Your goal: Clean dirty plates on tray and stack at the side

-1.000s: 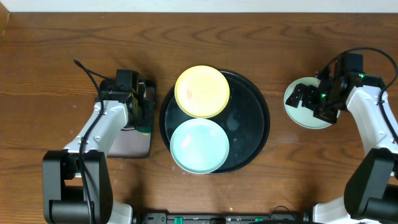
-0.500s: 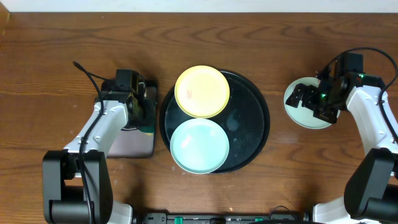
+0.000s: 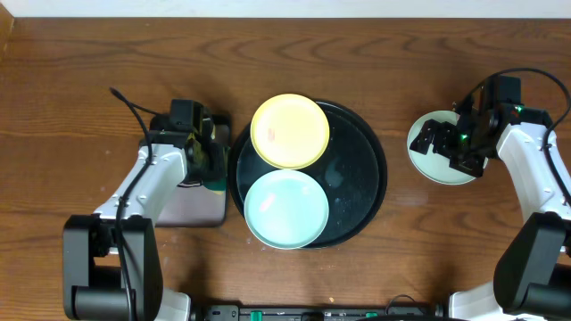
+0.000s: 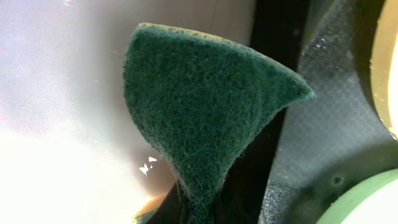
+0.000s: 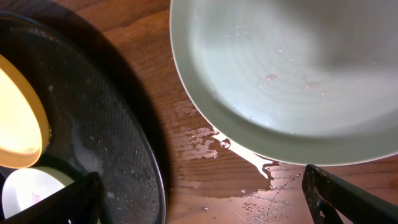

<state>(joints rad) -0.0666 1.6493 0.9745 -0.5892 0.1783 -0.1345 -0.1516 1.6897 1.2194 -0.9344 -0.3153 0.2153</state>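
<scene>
Green sponge [image 4: 205, 106] pinched in L claw [image 3: 211, 171], nudged toward tray [image 3: 357, 169]; R claw [image 3: 451, 147] spread, unmoved.

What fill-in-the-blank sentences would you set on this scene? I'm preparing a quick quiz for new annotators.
1. The sponge held by the left gripper is dark ____.
2. The round black tray carries ____ plates.
3. The far plate on it is pale ____.
4. On the right gripper the jaws stand ____ above the mint plate that lies off the tray.
Missing words: green; two; yellow; open.
</scene>
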